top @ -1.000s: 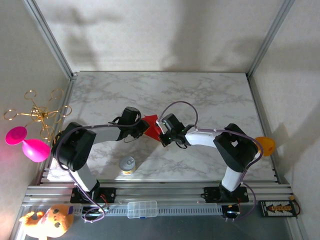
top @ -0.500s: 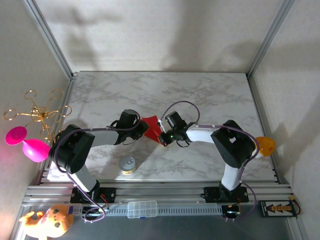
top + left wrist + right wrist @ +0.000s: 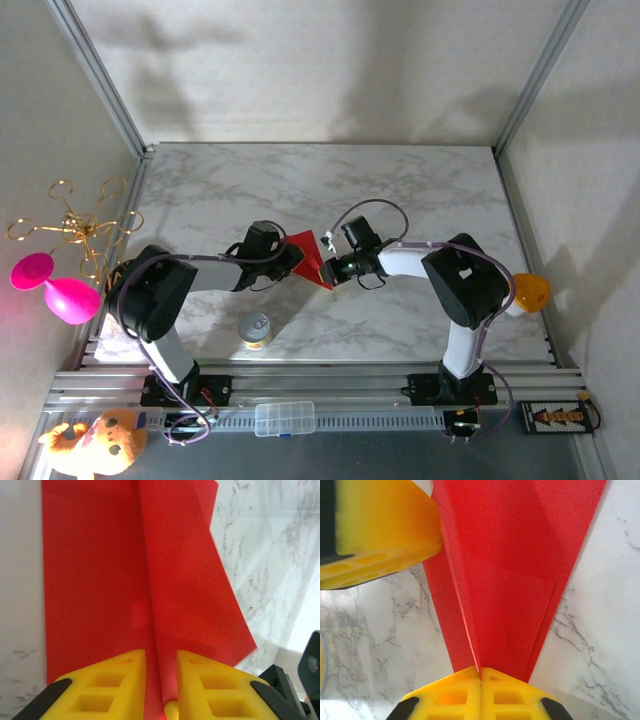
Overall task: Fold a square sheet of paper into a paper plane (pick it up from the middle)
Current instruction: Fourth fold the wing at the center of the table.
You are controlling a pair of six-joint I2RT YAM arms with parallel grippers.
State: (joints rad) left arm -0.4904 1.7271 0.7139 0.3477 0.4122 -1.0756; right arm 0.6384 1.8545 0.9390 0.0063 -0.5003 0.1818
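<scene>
Inspected the sheet of paper (image 3: 308, 255): found near the middle of the bench (image 3: 430, 190), between the two tools, already creased into a narrow red wedge with a raised centre ridge. Could not confirm whether resting on the marble or lifted just clear of it.

Noted the right tool (image 3: 336, 270) closed completely, fingers (image 3: 512, 692) meeting on the narrow end of the wedge, with the ridge emerging from between them. Noted the left tool (image 3: 284, 258) with jaws narrowly apart, astride the same ridge further along. Seen from its own wrist, the fold runs down into the gap between the yellow fingers (image 3: 105, 680). Could not tell whether those pads actually pinch the fold.

Judged to be mid-fold: setting or holding the centre crease ahead of the wing folds. Recommended handling:
- Keep the right clamp firm as the anchor.
- Work the left tool along the ridge, never across it.
- Hold both tools in line with the crease so that the two flaps stay even.
- Avoid pulling the ends apart; thin paper likely to slip or tear at the pinch.

Took the long axis along the centre ridge. From overhead, runs far to near, slanting slightly right. Broad end toward the far side; point toward the near side, at the right tool.
</scene>
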